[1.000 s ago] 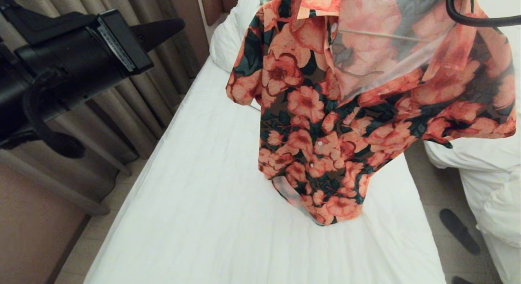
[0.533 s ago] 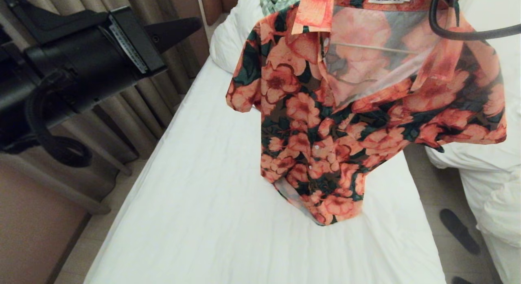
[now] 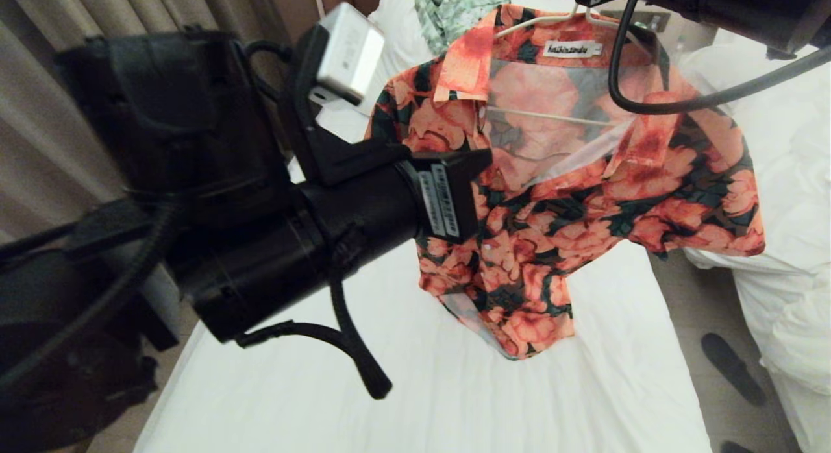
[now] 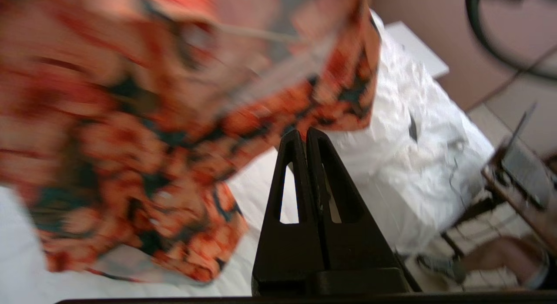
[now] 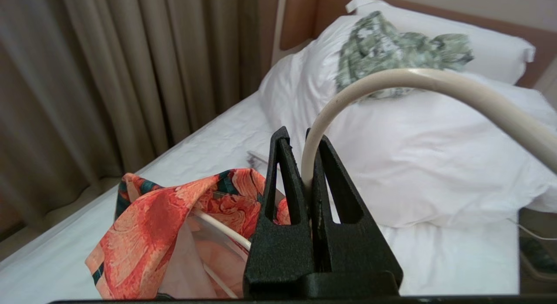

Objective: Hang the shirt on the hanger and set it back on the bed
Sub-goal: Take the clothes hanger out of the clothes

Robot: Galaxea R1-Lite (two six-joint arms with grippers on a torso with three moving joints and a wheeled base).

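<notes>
We see the short-sleeved orange-flowered, dark-leaved shirt (image 3: 552, 206) draped open-collared on the thin cream rod hanger (image 5: 391, 84), hem touching the white-sheeted bed (image 3: 402, 375). Right gripper (image 5: 304, 140) pinches the hanger's hook; left gripper (image 4: 306, 136) is closed, empty.

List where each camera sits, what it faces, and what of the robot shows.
Head view: high, looking down the bed at the hanging shirt; left arm fills the left.
Left wrist view: behind the shut left gripper, facing the shirt.
Right wrist view: behind the right gripper, shut on the hanger, facing the duvet.
All three share the shirt.
</notes>
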